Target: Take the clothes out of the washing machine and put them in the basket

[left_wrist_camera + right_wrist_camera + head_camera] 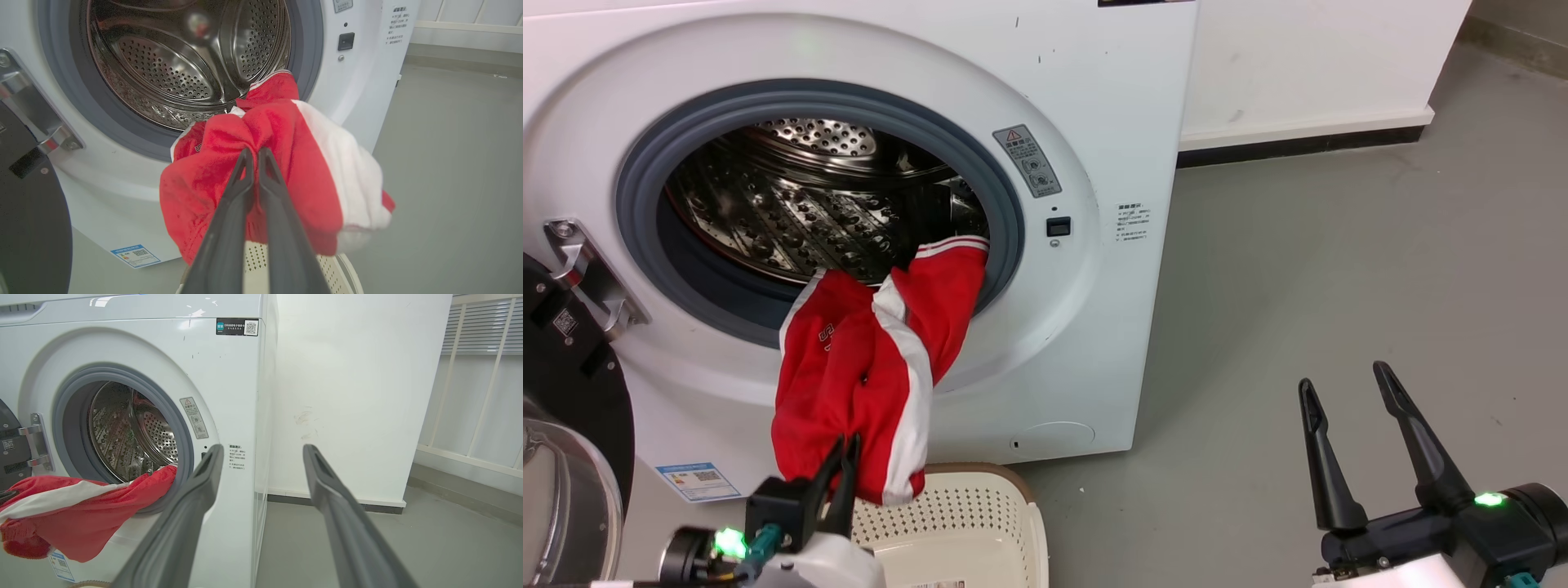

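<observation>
Clothes (pixel 866 367) are pinched near their lower edge by the 2 closed fingers of the left gripper (pixel 846 445) and are draped from the washing machine (pixel 1094 327) porthole down to the far rim of the basket (pixel 980 506). Well to the right, the right gripper (pixel 1343 376) is held with fingers spread apart over the floor (pixel 1339 245).

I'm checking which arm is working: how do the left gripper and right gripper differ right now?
The left gripper is shut on the clothes; the right gripper is open and holds nothing. The left gripper is by the basket before the washing machine; the right gripper hangs over the floor off to the machine's side. Both have long dark fingers.
</observation>
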You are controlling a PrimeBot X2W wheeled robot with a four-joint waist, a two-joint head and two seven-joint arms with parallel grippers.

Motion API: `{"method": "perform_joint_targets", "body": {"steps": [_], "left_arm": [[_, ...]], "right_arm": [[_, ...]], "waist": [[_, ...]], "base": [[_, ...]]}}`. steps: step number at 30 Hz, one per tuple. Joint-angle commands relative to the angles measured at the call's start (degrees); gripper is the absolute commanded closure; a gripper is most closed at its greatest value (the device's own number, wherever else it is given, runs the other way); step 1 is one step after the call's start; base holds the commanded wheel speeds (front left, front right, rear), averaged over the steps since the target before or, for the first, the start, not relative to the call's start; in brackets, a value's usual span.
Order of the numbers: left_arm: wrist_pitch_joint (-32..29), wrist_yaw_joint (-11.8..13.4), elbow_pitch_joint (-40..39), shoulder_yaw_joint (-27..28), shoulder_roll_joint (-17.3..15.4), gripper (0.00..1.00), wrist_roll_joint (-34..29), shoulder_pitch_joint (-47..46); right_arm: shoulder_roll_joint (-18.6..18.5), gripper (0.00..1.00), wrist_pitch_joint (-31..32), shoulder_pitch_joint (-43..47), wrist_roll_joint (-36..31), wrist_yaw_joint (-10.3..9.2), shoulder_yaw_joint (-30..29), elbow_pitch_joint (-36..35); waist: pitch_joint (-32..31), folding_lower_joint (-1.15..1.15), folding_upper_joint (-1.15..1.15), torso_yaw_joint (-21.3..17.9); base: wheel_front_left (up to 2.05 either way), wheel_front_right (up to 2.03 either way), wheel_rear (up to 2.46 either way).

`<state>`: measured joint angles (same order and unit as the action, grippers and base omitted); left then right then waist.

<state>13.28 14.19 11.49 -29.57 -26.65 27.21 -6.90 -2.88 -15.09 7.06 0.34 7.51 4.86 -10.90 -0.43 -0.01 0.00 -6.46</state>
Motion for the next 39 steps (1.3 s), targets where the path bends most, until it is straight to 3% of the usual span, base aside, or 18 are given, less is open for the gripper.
{"method": "perform_joint_targets", "body": {"steps": [1, 5, 22, 39], "left_arm": [[-0.2, 0.2, -0.1, -0.3, 0.2, 1.0, 0.5, 1.4], [0.2, -0.4, 1.4, -0.4, 1.5, 1.0, 2.6, 4.2], [2.0, -7.5, 23.1, -0.3, 9.4, 1.0, 4.1, 2.6], [2.0, -13.5, 42.1, 4.0, 14.1, 1.0, 0.6, -8.6]], "right_arm": [[0.0, 0.0, -0.1, 0.6, -0.2, -0.04, 0.1, 0.1], [0.0, 0.0, -0.1, 0.3, -0.1, -0.04, 0.2, 0.1], [0.0, 0.0, -0.1, -2.2, -0.2, -0.04, 0.3, -0.4], [0.0, 0.0, -0.1, -10.1, 1.0, -0.04, 0.3, -2.3]], "waist": [[0.0, 0.01, 0.0, -0.2], [0.3, 0.01, 0.0, -1.1], [5.5, 0.01, 0.0, -5.5], [20.5, 0.01, 0.0, -7.1]], "base": [[0.0, 0.0, 0.0], [0.0, 0.0, 0.0], [0.0, 0.0, 0.0], [0.0, 0.0, 0.0]]}}
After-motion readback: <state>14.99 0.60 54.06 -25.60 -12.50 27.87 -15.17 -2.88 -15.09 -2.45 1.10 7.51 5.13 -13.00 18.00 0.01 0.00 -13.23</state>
